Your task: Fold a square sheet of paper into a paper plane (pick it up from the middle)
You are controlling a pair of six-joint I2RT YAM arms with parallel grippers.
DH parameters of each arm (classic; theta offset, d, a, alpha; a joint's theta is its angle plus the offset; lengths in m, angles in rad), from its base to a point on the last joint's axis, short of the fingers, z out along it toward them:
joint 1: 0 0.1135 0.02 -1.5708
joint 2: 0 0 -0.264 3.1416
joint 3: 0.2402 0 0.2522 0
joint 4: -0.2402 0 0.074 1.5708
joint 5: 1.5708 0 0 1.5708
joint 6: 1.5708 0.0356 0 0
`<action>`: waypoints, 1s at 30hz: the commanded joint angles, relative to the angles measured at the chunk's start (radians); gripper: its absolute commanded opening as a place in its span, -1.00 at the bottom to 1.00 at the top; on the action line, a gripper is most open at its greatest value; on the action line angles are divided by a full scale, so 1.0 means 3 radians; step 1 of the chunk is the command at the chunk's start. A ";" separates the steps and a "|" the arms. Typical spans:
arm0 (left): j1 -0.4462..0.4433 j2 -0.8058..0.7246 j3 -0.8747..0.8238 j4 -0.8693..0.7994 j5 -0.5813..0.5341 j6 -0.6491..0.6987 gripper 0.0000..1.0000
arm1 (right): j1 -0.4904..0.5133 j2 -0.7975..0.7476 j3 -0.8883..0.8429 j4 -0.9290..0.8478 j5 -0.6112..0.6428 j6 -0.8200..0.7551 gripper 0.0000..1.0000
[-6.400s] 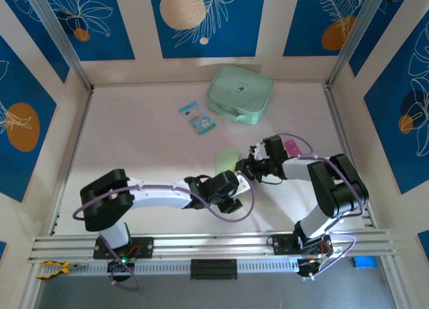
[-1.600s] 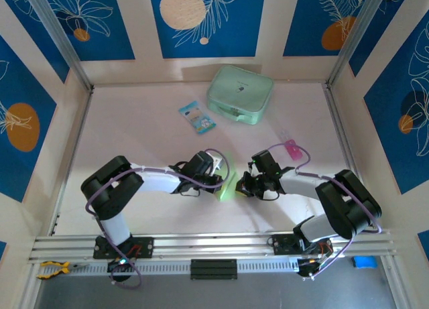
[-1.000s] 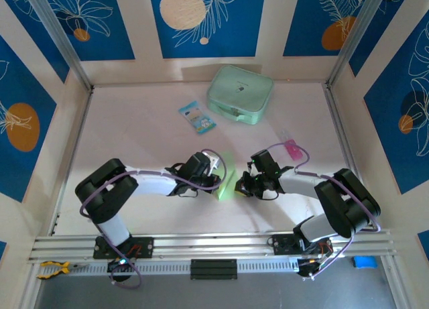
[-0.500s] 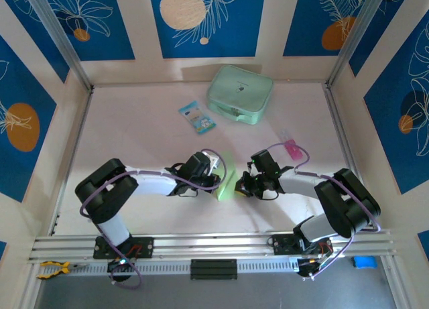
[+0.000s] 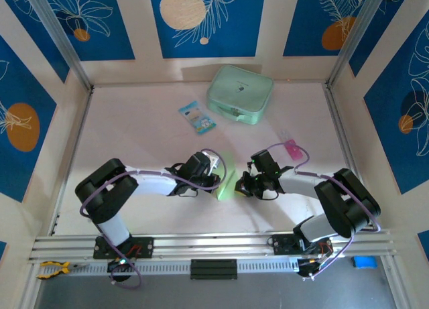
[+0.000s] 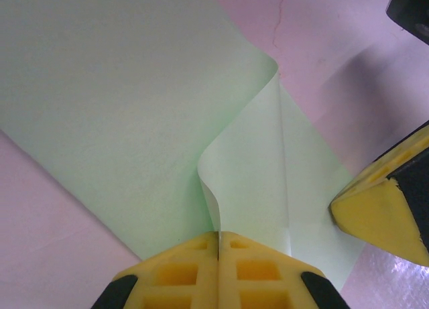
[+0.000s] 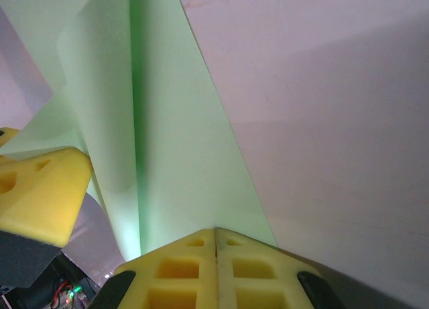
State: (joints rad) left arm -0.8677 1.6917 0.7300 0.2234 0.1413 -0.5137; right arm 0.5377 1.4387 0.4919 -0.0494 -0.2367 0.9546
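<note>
Jaws of left gripper (image 6: 219, 236) clench the curled square sheet of paper (image 6: 127, 101) and the shut jaws of right gripper press down on it, toward the table's (image 5: 134, 135) near edge.

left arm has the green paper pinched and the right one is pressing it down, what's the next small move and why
Probably ease the left jaws down and across toward the right jaws, to lay the raised flap flat. The left pair is shut on the square sheet of paper, the right pair rests shut on top of it, and the bend between them is only a soft curl, not yet a pressed crease.
</note>
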 commanded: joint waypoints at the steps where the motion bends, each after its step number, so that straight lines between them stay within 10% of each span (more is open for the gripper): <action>1: 0.0031 0.0053 0.0065 -0.0042 -0.0052 0.0102 -0.95 | 0.0046 0.0124 -0.0031 -0.0311 0.0109 0.0014 -1.00; 30: 0.0044 0.0136 0.0063 -0.0064 -0.0087 0.0111 -0.96 | 0.0047 0.0086 -0.0034 -0.0362 0.0128 0.0024 -1.00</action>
State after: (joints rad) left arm -0.8677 1.7161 0.7334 0.2249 0.1360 -0.4957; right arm 0.5423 1.4456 0.4976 -0.0494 -0.2386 0.9546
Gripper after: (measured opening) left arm 0.064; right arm 0.063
